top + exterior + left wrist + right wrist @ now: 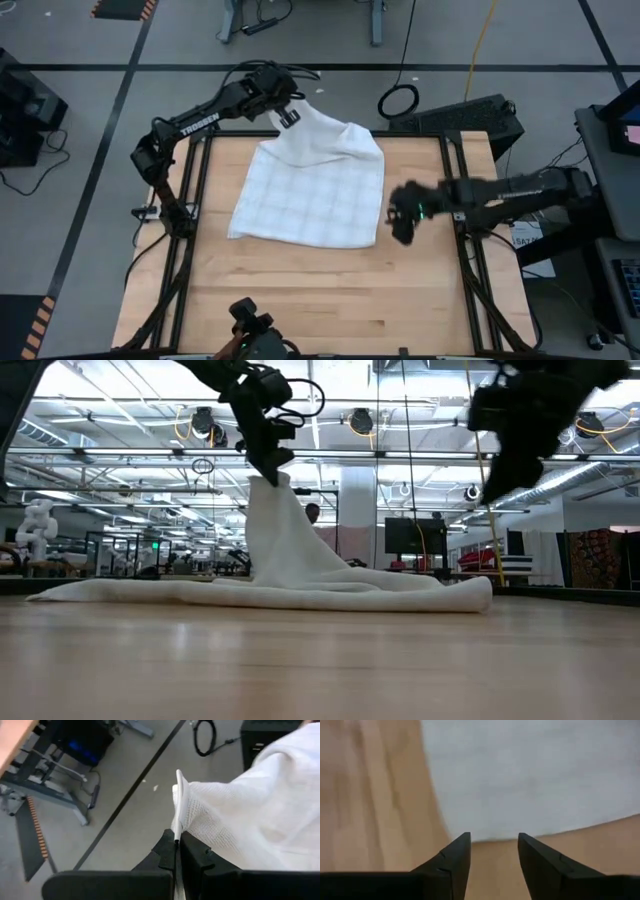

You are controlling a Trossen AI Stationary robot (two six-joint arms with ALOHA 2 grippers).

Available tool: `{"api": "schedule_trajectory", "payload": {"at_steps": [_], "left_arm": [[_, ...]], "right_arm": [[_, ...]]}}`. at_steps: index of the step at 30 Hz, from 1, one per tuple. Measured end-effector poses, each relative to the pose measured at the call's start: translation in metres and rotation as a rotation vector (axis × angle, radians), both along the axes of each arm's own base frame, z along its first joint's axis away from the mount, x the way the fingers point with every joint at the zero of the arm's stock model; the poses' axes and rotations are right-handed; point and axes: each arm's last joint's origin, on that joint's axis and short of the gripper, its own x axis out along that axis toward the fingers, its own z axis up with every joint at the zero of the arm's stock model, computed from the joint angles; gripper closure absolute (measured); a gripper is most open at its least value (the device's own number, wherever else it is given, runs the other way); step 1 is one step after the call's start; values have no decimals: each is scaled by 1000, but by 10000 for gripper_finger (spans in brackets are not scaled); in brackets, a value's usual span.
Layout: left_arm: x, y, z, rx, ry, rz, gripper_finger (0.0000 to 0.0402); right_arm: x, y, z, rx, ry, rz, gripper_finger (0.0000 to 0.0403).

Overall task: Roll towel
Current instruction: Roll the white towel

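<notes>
Left gripper is pinching the towel at its far corner, fingers clamped tight on the cloth edge; the left wrist view shows the hem and a small white tag sticking up out of the closed fingers. That corner is hanging lifted off the table, so the towel is peaking up into a tent under the left gripper in the low view, while the rest of the towel is lying flat on the wood.

The towel is sitting on the far half of the table, its far edge near the table's back rim, the lifted corner just past that rim.

Right gripper is hovering just beside the towel's right edge, near its near-right corner, not touching it. Fingers are parted with a clear gap, nothing between them; the right wrist view is looking down past them at the towel edge and bare wood. In the low view it is hanging well above the tabletop.
</notes>
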Motion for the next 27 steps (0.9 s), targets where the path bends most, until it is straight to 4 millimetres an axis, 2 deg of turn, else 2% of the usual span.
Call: {"api": "schedule_trajectory", "payload": {"at_steps": [5, 9, 14, 19, 27], "left_arm": [[0, 0, 0, -3, -3, 1, 391], [0, 0, 0, -3, -3, 1, 391], [1, -1, 0, -4, -3, 0, 391], [2, -3, 0, -5, -2, -7, 391], [2, -3, 0, -7, 0, -7, 391]], "right_arm": [[-6, 40, -51, 65, -117, 87, 254], [-8, 58, -78, -1, -157, 92, 254], [-4, 69, -102, -167, -110, 101, 254], [4, 73, -121, -218, -85, 108, 254], [19, 77, -136, -316, -168, 101, 263]]}}
